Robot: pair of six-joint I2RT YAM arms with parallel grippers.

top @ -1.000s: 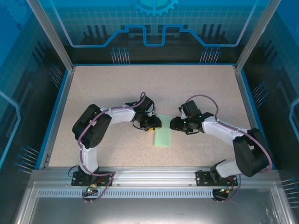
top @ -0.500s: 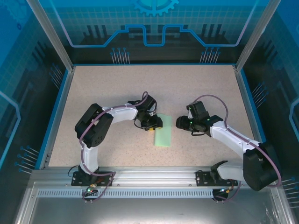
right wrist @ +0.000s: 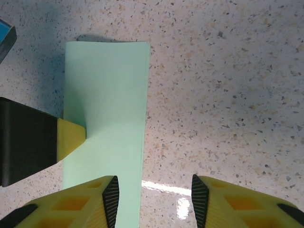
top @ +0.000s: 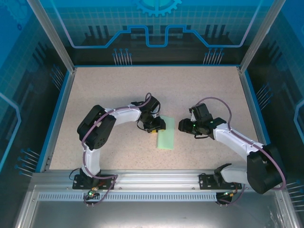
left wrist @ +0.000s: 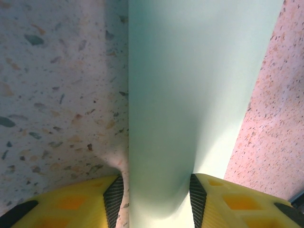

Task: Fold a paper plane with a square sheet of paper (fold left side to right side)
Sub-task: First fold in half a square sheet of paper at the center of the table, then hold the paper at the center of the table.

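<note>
I am seeing the left claw (left wrist: 156, 190) standing roughly half open and straddling the square sheet of paper (right wrist: 107, 95). The sheet is lying folded into a narrow rectangle on the surface (right wrist: 228, 95) and running straight out ahead between the jaws. The strip is nearly filling the gap, and I cannot tell whether the pads are pinching its edges. The right claw (right wrist: 154, 190) is standing about half open and gripping nothing, with the paper's long edge sitting just beneath one finger and the rest of the strip stretching ahead and off to that side. Risk one: any closing of the left claw is likely to be bowing the thin sheet upward and spoiling the crease. Risk two: the right claw, if descending here, may be snagging that long edge, where two layers appear to be lying loose, and dragging the fold open or askew.
</note>
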